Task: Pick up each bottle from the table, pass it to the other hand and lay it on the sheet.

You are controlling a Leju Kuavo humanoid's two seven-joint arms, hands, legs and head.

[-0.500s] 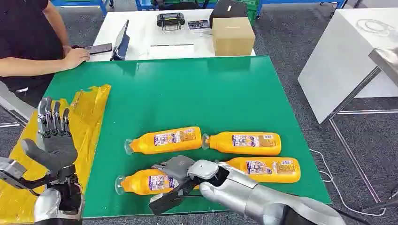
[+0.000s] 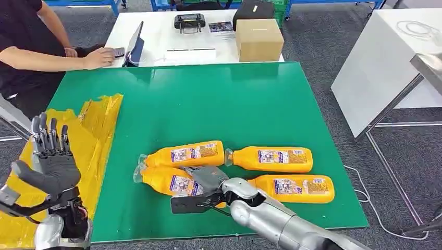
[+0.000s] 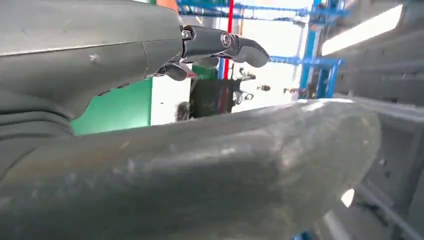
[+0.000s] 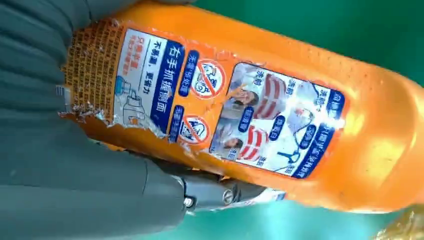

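My right hand (image 2: 207,188) fingers grip the first bottle (image 2: 168,180); three bottles beside them wait, the yellow sheet (image 2: 99,130) bare, left hand (image 2: 51,161) fingers spread wide.

Cardboard box (image 2: 259,39), tablet (image 2: 135,46), person's hand (image 2: 99,57)

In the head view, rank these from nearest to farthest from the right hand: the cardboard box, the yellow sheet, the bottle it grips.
1. Gripped bottle, in the right hand.
2. Yellow sheet, along the table's left edge.
3. Cardboard box, on the white table beyond.
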